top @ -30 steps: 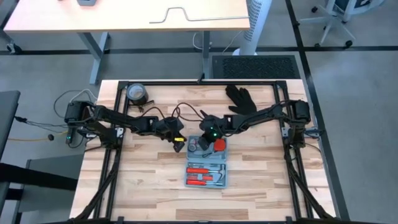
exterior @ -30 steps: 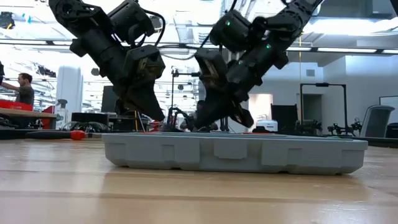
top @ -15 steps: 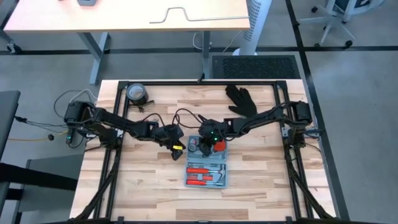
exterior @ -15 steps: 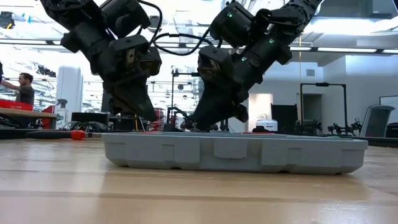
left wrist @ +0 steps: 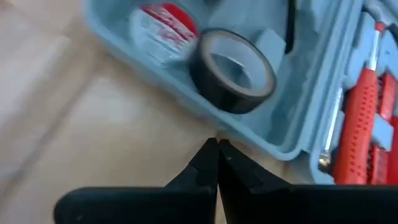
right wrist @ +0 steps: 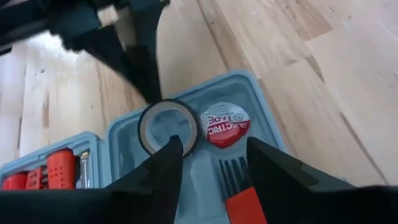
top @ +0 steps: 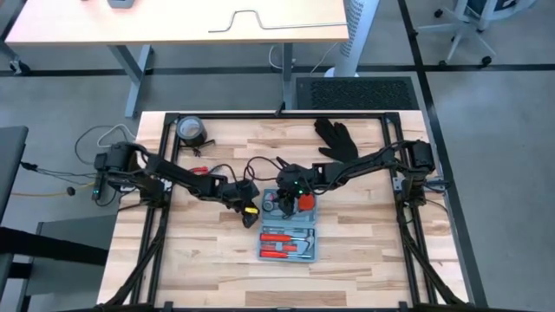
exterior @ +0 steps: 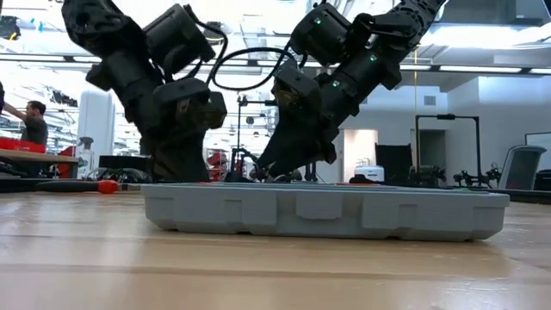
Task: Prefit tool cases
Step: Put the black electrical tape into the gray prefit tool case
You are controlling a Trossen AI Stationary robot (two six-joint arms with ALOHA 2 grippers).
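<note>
Near the middle of the table lies the tool case, open, its long axis running front to back in the high view, with red-handled tools in the nearer half and a tape ring plus a red-labelled tape roll in the far half.

Both grippers crowd that far end. The left gripper sits just beside the case's left wall, low to the wood, its fingers pressed together with nothing between them; its wrist view shows the tips almost at the case's outer edge, the tape ring just past the wall. The right gripper hangs over the far half with its fingers apart, the ring and the labelled roll lying ahead of the tips. I judge the right arm the better placed to work inside the recesses, the left to steady or nudge the wall.

From table height the case wall hides everything inside, and whether the left fingertips touch the case cannot be made out. A black glove and a dark tape roll lie well apart at the far edge.
</note>
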